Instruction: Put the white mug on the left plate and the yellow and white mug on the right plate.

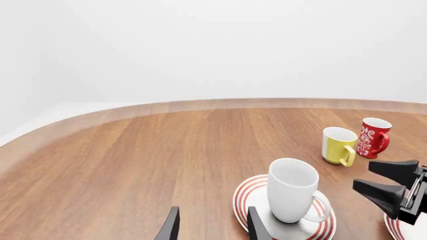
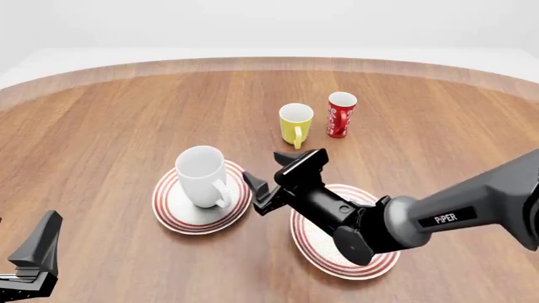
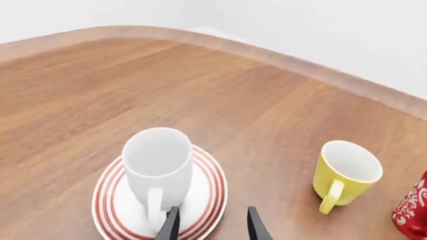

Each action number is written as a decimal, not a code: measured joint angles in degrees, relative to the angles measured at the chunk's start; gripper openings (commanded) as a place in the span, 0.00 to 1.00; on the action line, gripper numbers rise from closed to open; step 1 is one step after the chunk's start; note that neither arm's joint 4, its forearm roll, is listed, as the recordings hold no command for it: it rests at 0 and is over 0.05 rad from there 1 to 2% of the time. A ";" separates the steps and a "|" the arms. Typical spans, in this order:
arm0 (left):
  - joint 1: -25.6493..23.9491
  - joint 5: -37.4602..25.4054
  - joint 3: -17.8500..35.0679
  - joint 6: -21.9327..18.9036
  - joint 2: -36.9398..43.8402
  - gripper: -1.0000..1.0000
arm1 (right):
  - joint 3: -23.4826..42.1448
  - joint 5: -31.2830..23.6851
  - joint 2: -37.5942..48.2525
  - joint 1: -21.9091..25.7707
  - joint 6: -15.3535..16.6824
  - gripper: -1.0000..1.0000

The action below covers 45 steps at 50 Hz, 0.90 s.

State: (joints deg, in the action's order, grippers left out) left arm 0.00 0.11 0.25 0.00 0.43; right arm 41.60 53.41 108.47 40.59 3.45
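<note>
dark grey right arm (image 2: 438, 218) with white "piper" lettering, black wedge-shaped fingers (image 2: 295, 165), glossy rounded joints

right plate (image 2: 370, 264) half hidden under right arm, left hand (image 2: 34, 252) cropped by edge
</note>
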 measured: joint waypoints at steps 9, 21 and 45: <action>0.00 0.00 0.00 0.00 0.00 1.00 | -1.54 -1.78 -3.19 -1.61 1.29 1.00; 0.00 0.00 0.00 0.00 0.00 1.00 | -2.62 -5.30 -7.55 -3.76 1.93 1.00; 0.00 0.00 0.00 0.00 0.00 1.00 | -1.63 -9.69 -11.20 -9.08 2.01 1.00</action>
State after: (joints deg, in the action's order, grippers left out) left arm 0.00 0.11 0.25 0.00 0.43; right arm 39.97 43.72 97.27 31.51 5.46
